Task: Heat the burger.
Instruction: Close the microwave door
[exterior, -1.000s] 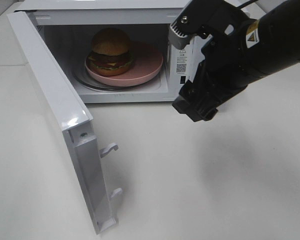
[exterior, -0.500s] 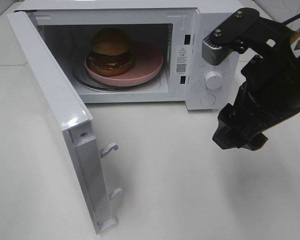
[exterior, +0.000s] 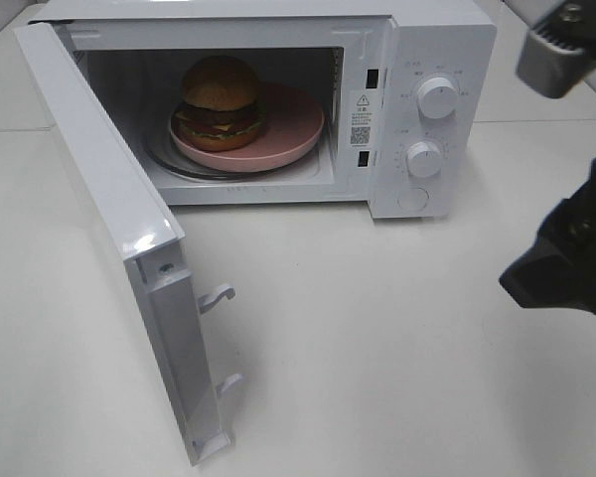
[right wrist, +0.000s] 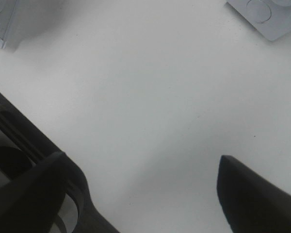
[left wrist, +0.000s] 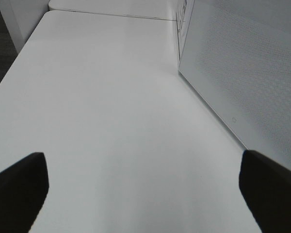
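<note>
Two risks: burger [exterior: 220,99] sits on plate [exterior: 300,127] inside microwave [exterior: 447,35], door [exterior: 89,169] wide open (unlatched). Left gripper [left wrist: 143,167] and right gripper [right wrist: 143,162] both spread, empty; hard shove could slide microwave or leave door ajar.

The right arm [exterior: 581,238] is a blocky, matte-black housing, with small bolts. The left end effector [left wrist: 145,194] and right end effector [right wrist: 145,194] both have blunt, plain black fingers [left wrist: 17,187].

exterior high — looks down on open microwave [exterior: 447,60] | wrists — close above same white table [exterior: 377,348]
</note>
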Motion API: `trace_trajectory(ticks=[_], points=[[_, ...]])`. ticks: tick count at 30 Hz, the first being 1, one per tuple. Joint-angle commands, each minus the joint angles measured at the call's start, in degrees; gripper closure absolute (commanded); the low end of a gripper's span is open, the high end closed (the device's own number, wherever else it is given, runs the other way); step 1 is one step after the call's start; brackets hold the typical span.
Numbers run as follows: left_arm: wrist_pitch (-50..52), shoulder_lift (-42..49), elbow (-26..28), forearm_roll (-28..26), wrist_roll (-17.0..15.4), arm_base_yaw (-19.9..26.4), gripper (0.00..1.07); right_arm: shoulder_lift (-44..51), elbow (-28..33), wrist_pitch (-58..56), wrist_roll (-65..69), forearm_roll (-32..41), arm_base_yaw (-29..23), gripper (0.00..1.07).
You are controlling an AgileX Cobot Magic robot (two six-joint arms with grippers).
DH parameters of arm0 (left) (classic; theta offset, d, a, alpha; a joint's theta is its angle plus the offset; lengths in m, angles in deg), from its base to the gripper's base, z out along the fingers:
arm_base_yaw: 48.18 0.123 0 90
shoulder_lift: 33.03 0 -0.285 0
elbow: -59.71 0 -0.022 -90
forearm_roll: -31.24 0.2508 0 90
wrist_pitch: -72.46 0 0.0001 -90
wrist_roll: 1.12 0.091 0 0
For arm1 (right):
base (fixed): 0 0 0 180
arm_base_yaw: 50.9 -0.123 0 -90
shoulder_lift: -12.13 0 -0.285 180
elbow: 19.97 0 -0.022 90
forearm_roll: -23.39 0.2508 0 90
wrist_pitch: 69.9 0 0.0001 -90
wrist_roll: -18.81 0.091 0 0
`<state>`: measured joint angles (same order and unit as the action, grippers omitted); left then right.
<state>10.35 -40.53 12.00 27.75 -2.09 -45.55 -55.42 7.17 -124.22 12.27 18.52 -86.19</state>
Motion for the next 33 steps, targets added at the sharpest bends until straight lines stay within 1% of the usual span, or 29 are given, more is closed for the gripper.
trace_trajectory(ticks=[1, 2, 3, 4, 5, 6, 8, 9, 10, 11, 13, 14, 15, 16, 17, 18, 19, 21, 22, 24, 26, 27, 29, 32, 33], points=[[0.97, 0.74, -0.06, -0.11, -0.06, -0.06, 0.07, 8.08, 4.64, -0.06, 1.66, -0.52, 0.11, 0.3], [0.97, 0.74, -0.06, -0.11, -0.06, -0.06, 0.07, 8.08, 4.64, -0.06, 1.66, -0.52, 0.11, 0.3], [0.97, 0.74, -0.06, -0.11, -0.06, -0.06, 0.07, 11.63, 7.1, -0.06, 2.86, -1.15, 0.11, 0.3], [0.97, 0.74, -0.06, -0.11, -0.06, -0.06, 0.07, 13.58, 8.31, -0.06, 3.95, -1.95, 0.11, 0.3], [0.97, 0.74, -0.06, -0.11, -0.06, -0.06, 0.07, 13.58, 8.31, -0.06, 3.95, -1.95, 0.11, 0.3], [0.97, 0.74, -0.06, -0.11, -0.06, -0.06, 0.07, 17.07, 10.2, -0.23, 5.79, -3.95, 0.11, 0.3], [0.97, 0.74, -0.06, -0.11, -0.06, -0.06, 0.07, 18.96, 10.94, -0.29, 6.53, -4.87, 0.11, 0.3], [0.97, 0.74, -0.06, -0.11, -0.06, -0.06, 0.07, 22.46, 12.38, -0.8, 8.54, -6.47, 0.17, 0.3], [0.97, 0.74, -0.06, -0.11, -0.06, -0.06, 0.07, 22.46, 12.38, -0.8, 8.54, -6.47, 0.17, 0.3], [0.97, 0.74, -0.06, -0.11, -0.06, -0.06, 0.07, 25.1, 13.52, -1.26, 10.26, -7.39, 1.03, 0.31], [0.97, 0.74, -0.06, -0.11, -0.06, -0.06, 0.07, 26.18, 13.81, -1.6, 10.77, -7.45, 1.83, 0.31], [0.97, 0.74, -0.06, -0.11, -0.06, -0.06, 0.07, 28.59, 13.98, -2.18, 11.12, -7.33, 4.58, 0.31], [0.97, 0.74, -0.06, -0.11, -0.06, -0.06, 0.07, 29.91, 13.98, -2.23, 11.12, -7.33, 5.79, 0.31], [0.97, 0.74, -0.06, -0.11, -0.06, -0.06, 0.07, 29.91, 13.98, -2.23, 11.12, -7.33, 5.79, 0.31], [0.97, 0.74, -0.06, -0.11, -0.06, -0.06, 0.07, 32.26, 13.98, -2.41, 11.06, -7.33, 8.59, 0.31], [0.97, 0.74, -0.06, -0.11, -0.06, -0.06, 0.07, 32.26, 13.98, -2.41, 11.06, -7.33, 8.59, 0.31], [0.97, 0.74, -0.06, -0.11, -0.06, -0.06, 0.07, 34.78, 13.98, -2.41, 11.06, -7.16, 10.94, 0.31], [0.97, 0.74, -0.06, -0.11, -0.06, -0.06, 0.07, 35.81, 13.98, -2.41, 11.06, -6.88, 11.8, 0.31], [0.97, 0.74, -0.06, -0.11, -0.06, -0.06, 0.07, 38.33, 14.15, -2.41, 11.06, -6.02, 13.58, 0.31], [0.97, 0.74, -0.06, -0.11, -0.06, -0.06, 0.07, 39.59, 14.38, -2.41, 11.06, -5.73, 14.5, 0.31], [0.97, 0.74, -0.06, -0.11, -0.06, -0.06, 0.07, 42.86, 15.53, -2.64, 11.06, -5.67, 17.02, 0.31], [0.97, 0.74, -0.06, -0.11, -0.06, -0.06, 0.07, 42.86, 15.53, -2.64, 11.06, -5.67, 17.02, 0.31], [0.97, 0.74, -0.06, -0.11, -0.06, -0.06, 0.07, 46.7, 18.11, -3.27, 11.06, -5.04, 19.94, 0.31], [0.97, 0.74, -0.06, -0.11, -0.06, -0.06, 0.07, 47.67, 18.74, -3.38, 11.06, -4.58, 20.86, 0.31], [0.97, 0.74, -0.06, -0.11, -0.06, -0.06, 0.07, 49.5, 19.71, -3.38, 11.06, -3.67, 22.69, 0.31]])
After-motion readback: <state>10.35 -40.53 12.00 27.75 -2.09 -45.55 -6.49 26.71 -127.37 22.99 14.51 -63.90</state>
